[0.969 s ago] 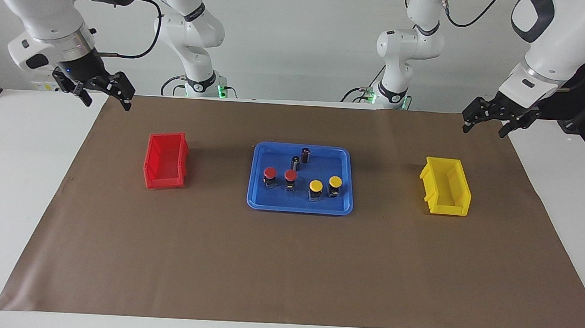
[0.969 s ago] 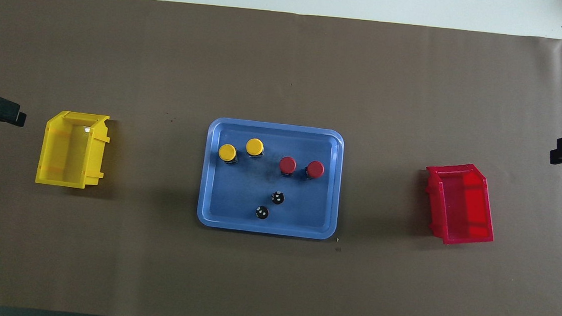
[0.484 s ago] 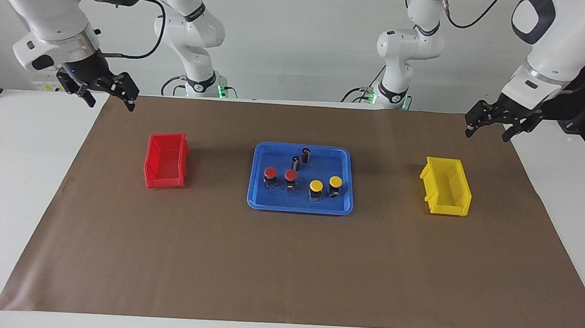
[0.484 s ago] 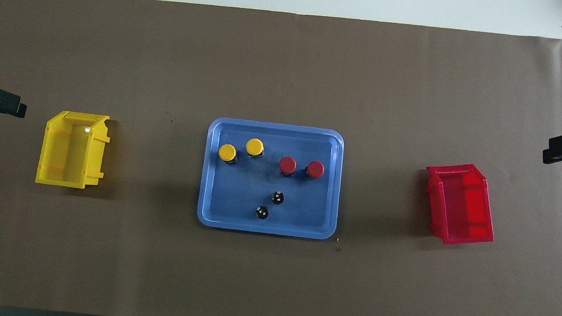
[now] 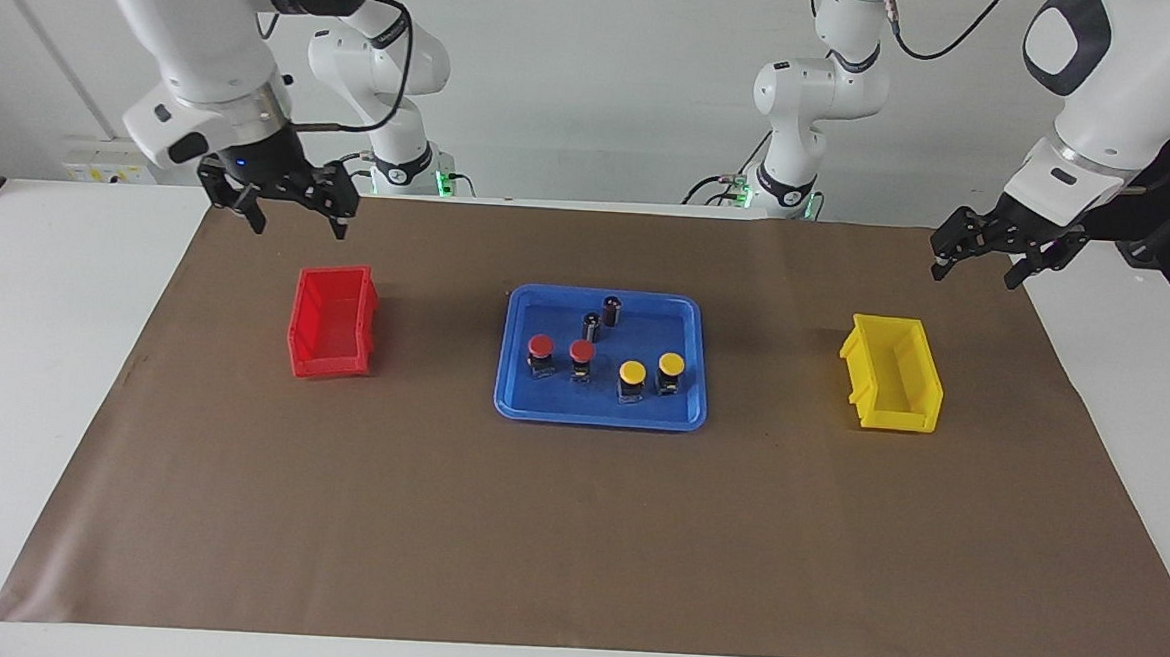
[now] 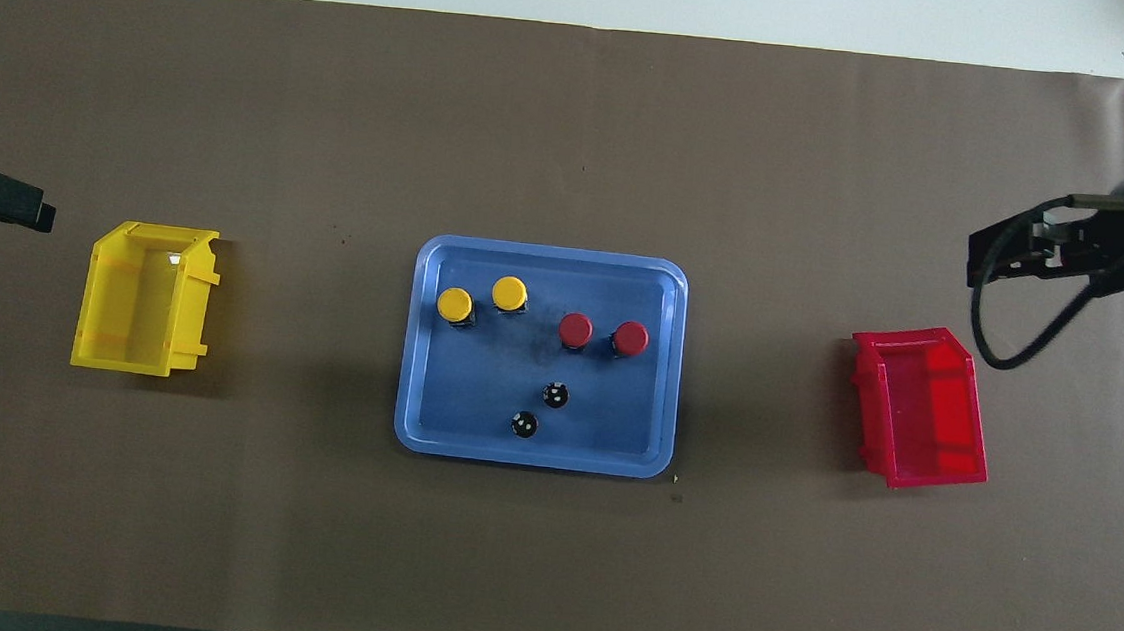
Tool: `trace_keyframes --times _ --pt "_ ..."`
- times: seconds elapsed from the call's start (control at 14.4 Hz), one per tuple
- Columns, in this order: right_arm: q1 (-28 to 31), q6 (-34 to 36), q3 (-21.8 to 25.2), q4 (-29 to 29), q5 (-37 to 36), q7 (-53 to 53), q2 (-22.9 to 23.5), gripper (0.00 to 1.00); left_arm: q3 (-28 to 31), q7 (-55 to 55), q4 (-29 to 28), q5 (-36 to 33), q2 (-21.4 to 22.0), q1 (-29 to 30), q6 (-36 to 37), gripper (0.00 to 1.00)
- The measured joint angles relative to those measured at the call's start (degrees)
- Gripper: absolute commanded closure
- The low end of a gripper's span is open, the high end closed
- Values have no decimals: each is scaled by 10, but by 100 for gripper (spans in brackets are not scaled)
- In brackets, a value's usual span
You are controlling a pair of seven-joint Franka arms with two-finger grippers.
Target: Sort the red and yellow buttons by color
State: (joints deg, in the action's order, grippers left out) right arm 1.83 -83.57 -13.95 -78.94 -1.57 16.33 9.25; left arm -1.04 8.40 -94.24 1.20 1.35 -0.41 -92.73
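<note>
Two red buttons (image 5: 541,344) (image 5: 582,350) and two yellow buttons (image 5: 632,372) (image 5: 671,363) stand upright in a row in the blue tray (image 5: 600,418). In the overhead view the red ones (image 6: 576,330) (image 6: 630,337) and the yellow ones (image 6: 455,303) (image 6: 510,292) show as round caps. My right gripper (image 5: 298,225) hangs open and empty over the mat beside the red bin (image 5: 333,359). My left gripper (image 5: 973,276) hangs open and empty over the mat's edge by the yellow bin (image 5: 891,417).
Two capless dark cylinders (image 5: 613,310) (image 5: 592,326) stand in the tray, nearer to the robots than the buttons. The red bin (image 6: 913,476) and the yellow bin (image 6: 132,364) are empty, one toward each end of the brown mat (image 5: 575,528).
My right gripper has swung in from the table's end to hang beside the red bin. My left gripper has barely moved. The buttons, tray and bins have not moved.
</note>
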Motion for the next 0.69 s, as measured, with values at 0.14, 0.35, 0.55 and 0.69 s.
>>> trace_keyframes --times 0.14,0.35,0.55,0.69 --pt "-9 -49 -51 12 -1 82 39 0 0 0 0 0 0 0 0 0" --pt "-67 -134 -66 -25 -5 167 69 0 1 0 0 0 0 0 0 0" --pt "-93 -249 -67 -127 -7 196 63 0 5 -1 0 0 0 0 0 0" --pt "-98 -331 -67 -212 -7 207 46 0 12 -1 0 0 0 0 0 0"
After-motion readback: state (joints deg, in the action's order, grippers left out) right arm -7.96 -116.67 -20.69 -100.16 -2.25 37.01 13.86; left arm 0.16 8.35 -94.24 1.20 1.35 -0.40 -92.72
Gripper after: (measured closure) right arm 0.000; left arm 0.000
